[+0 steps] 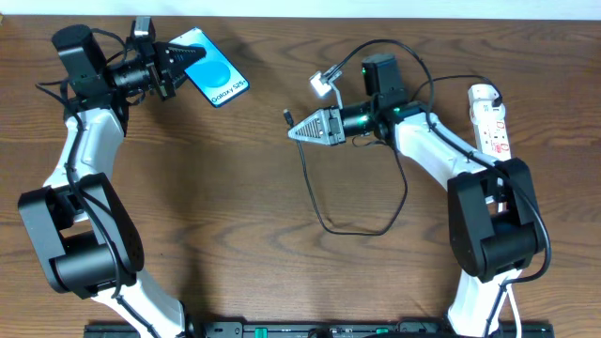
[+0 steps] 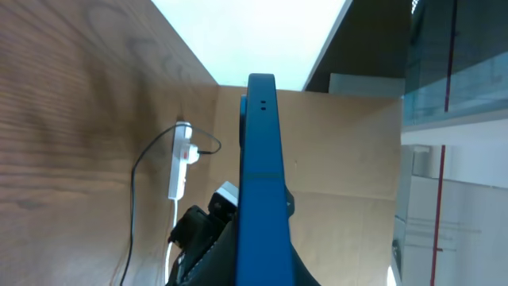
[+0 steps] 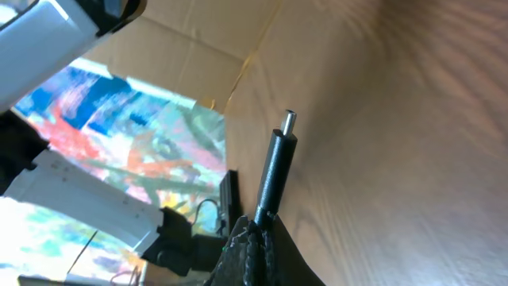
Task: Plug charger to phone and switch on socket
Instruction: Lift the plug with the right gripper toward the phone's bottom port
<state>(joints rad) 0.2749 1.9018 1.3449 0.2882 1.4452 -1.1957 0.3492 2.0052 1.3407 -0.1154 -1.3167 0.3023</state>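
My right pincer (image 1: 294,130) is clamped tight on the charger (image 3: 277,171). Its black plug end stands out past my fingertips, the little metal tip leading. From above, that tip points away to my left.

Over there, across a bare stretch of bench (image 1: 254,216) and well apart from the tip, is the phone (image 1: 216,81). My left pincer (image 1: 177,66) is squeezed shut on its far end, blue screen showing upward. The phone's long axis runs on a slant, and its free end is turned toward my right side. So plug and free end roughly face each other. I judge they aren't on one line yet, and that line is what the coming push depends on.

Farthest off, the socket (image 1: 490,117) lies along the right edge, with my right arm the nearer one.
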